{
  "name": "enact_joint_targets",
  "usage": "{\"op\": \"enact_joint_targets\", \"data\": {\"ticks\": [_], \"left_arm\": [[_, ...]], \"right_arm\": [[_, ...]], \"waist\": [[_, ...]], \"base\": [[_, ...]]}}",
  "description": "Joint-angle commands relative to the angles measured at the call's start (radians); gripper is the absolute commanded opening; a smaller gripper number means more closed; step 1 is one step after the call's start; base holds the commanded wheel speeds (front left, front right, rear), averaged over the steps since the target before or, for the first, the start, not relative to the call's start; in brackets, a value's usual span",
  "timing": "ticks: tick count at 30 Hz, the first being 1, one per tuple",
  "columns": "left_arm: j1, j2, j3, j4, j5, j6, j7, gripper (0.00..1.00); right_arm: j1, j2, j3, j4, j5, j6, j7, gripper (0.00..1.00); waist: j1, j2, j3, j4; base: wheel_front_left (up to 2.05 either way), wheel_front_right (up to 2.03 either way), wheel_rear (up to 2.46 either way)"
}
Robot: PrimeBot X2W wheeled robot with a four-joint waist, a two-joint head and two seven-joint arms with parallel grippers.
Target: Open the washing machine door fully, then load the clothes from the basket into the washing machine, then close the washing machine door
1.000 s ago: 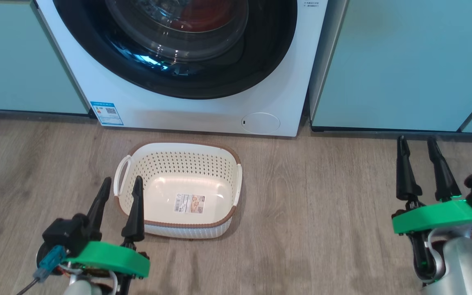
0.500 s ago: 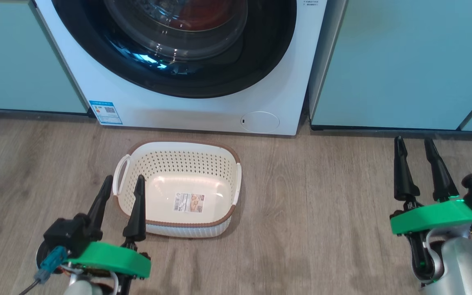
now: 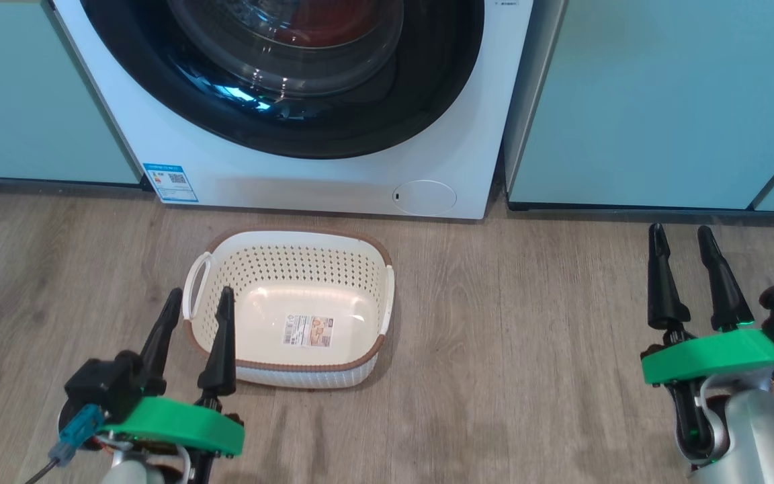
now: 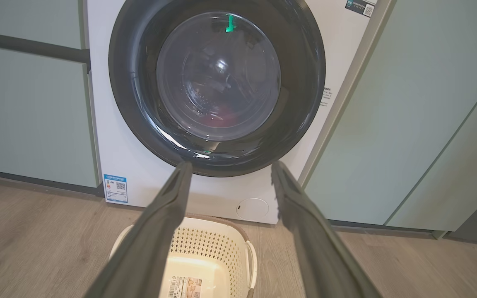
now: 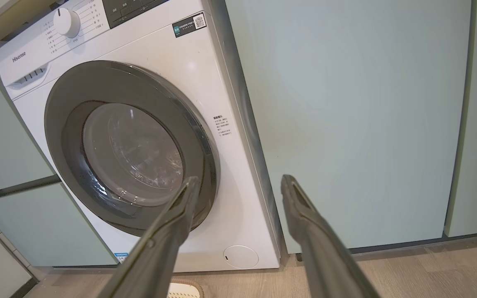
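The washing machine [image 3: 333, 181] stands ahead, and its door [image 3: 306, 142], a black ring around bulging glass, lies closed flat against the front. Red clothes [image 3: 323, 30] show through the glass, and also through the door glass in the left wrist view [image 4: 222, 120]. The white basket [image 3: 289, 259] with a brown rim sits on the floor before the machine, its bare bottom showing a label sticker. My left gripper [image 3: 201, 293] hovers open at the basket's left handle. My right gripper [image 3: 680, 230] stands open over the floor far to the right, pointing towards the cabinet front [image 5: 346, 124].
Pale teal cabinets [image 3: 662, 101] flank the machine on both sides. A round white filter cover [image 3: 424, 198] and a blue sticker [image 3: 170, 183] sit low on its front. Wood-look floor [image 3: 514, 336] stretches between the basket and my right arm.
The whole head picture has shifted slightly, so the camera moved. Both grippers stay open in much the same places, and the door and basket stand as before.
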Motion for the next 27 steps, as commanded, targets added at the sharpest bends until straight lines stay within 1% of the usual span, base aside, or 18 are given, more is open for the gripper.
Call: {"op": "enact_joint_targets", "data": {"ticks": [1,13,14,19,27], "left_arm": [[-0.039,0.011,0.04,-0.027,-0.006,-0.002,-0.009,1.0],[-0.042,0.011,0.04,-0.021,-0.024,-0.013,-0.009,1.0],[0.0,0.0,0.007,0.006,-0.02,-0.01,0.0,0.0],[0.037,-0.004,-0.006,0.093,-0.024,-0.009,0.007,0.0],[0.026,-0.003,0.005,0.098,-0.105,-0.011,0.03,0.0]], "right_arm": [[-0.021,0.0,0.023,-0.029,0.004,0.0,-0.006,1.0],[-0.02,0.0,0.024,-0.025,-0.001,0.0,-0.006,1.0],[0.0,0.0,0.0,0.005,0.0,0.0,0.0,0.0],[0.041,0.004,0.006,0.088,0.003,0.0,0.002,0.0],[0.038,0.003,0.004,0.084,0.083,0.0,0.026,0.0]], "waist": [[0.0,0.0,-0.001,-0.001],[0.0,0.0,-0.009,0.006],[0.0,0.0,-0.009,0.006],[0.0,0.0,-0.009,0.007],[0.0,0.0,-0.01,0.007]], "base": [[0.0,0.0,0.0],[0.0,0.0,0.0],[0.0,0.0,0.0],[0.0,0.0,0.0],[0.0,0.0,0.0]]}}
